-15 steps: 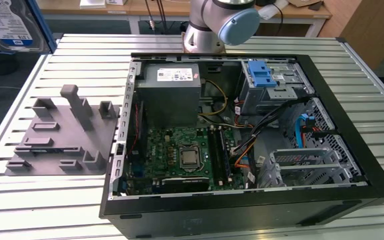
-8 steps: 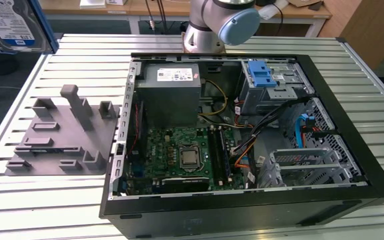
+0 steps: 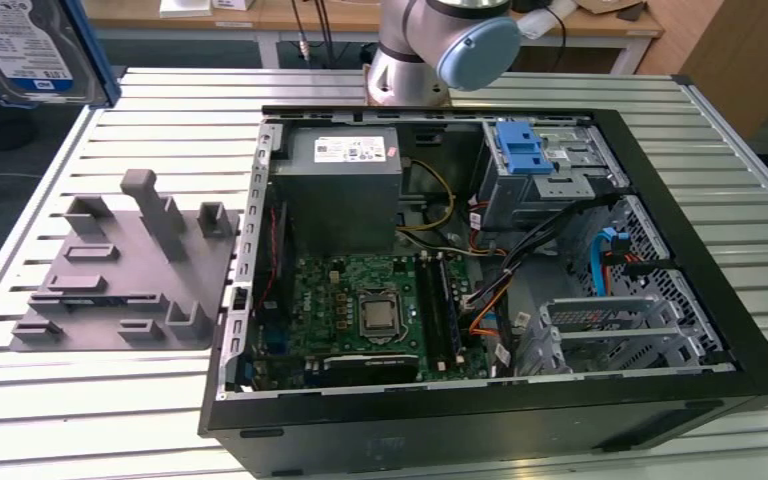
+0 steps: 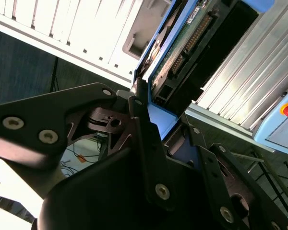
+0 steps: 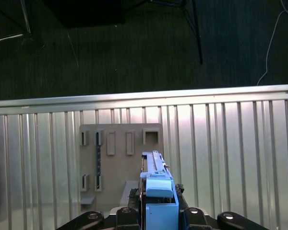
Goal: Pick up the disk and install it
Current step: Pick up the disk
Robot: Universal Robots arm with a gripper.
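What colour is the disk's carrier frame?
Blue: the plastic carrier frame shows best in the first wrist view.

The exterior view looks steeply down on the table [image 3: 91,420] and fixture [image 3: 104,305]. The first wrist view shares both from above. The second sits close behind the gripper [image 4: 163,115].

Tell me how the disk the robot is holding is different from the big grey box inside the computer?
The disk is up in the air, clamped in the gripper; the grey box sits inside the computer case. The disk has a blue frame around it; the grey box has none. Both are greyish metal with a white label.
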